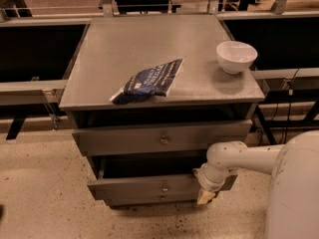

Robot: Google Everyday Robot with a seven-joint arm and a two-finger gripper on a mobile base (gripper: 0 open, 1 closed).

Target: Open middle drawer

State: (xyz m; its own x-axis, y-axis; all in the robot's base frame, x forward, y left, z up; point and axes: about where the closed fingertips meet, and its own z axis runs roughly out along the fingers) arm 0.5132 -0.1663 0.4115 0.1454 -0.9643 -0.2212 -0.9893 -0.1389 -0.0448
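The middle drawer [134,187] is a grey flat front with a small round knob [164,187]. It stands pulled out from the cabinet, with its dark interior showing above it. The taller top drawer [124,141] is slightly out, and the thin bottom drawer front [144,200] sits just below the middle one. My gripper [206,195] is at the right end of the middle drawer front, low and close against it. The white arm [244,158] reaches in from the right.
A blue snack bag [149,81] lies on the cabinet top [144,39] near its front edge. A white bowl [236,56] stands at the right side of the top. Dark shelving runs along both sides. The speckled floor lies in front.
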